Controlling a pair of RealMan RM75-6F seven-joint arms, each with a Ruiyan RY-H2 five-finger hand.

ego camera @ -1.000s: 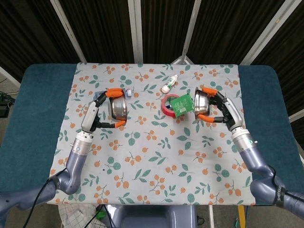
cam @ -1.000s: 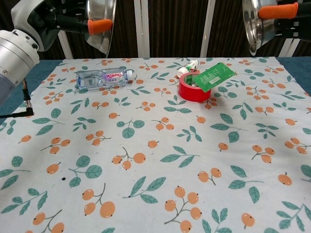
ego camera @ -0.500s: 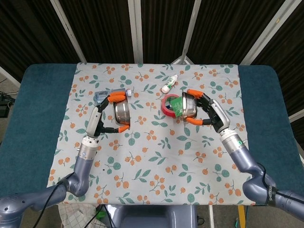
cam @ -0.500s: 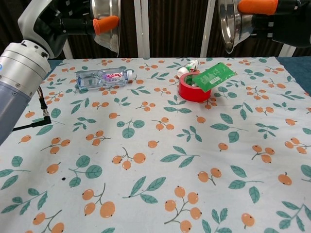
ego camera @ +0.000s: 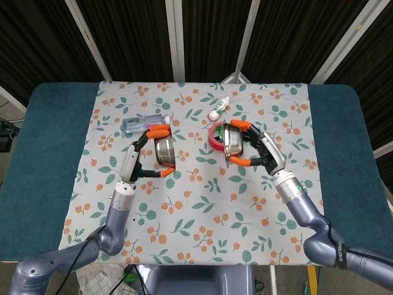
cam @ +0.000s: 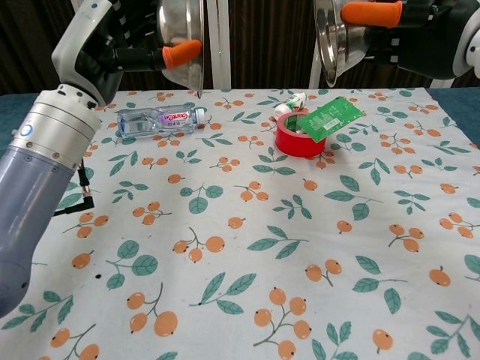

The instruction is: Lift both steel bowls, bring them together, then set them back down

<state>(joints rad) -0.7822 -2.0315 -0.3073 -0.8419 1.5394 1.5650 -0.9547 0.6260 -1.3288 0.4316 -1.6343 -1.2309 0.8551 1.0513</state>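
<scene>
Two steel bowls are held in the air, tipped on edge with their rims facing each other. My left hand (ego camera: 145,153) grips the left steel bowl (ego camera: 164,151) between orange-tipped fingers; in the chest view this left steel bowl (cam: 182,34) is at the top left under my left hand (cam: 131,45). My right hand (ego camera: 256,149) grips the right steel bowl (ego camera: 231,141), which in the chest view is the right steel bowl (cam: 335,36) at the top beside my right hand (cam: 409,34). A clear gap separates the bowls.
On the floral cloth (ego camera: 202,203) lie a water bottle (cam: 160,119), a red tape roll (cam: 298,136) with a green circuit board (cam: 330,116) leaning on it, and a small white bottle (ego camera: 219,109). A black cable (cam: 71,212) crosses the left edge.
Both hands have carried their bowls inward toward the table's middle, and the gap between the bowls has shrunk. The right bowl now hangs over the red tape roll.
</scene>
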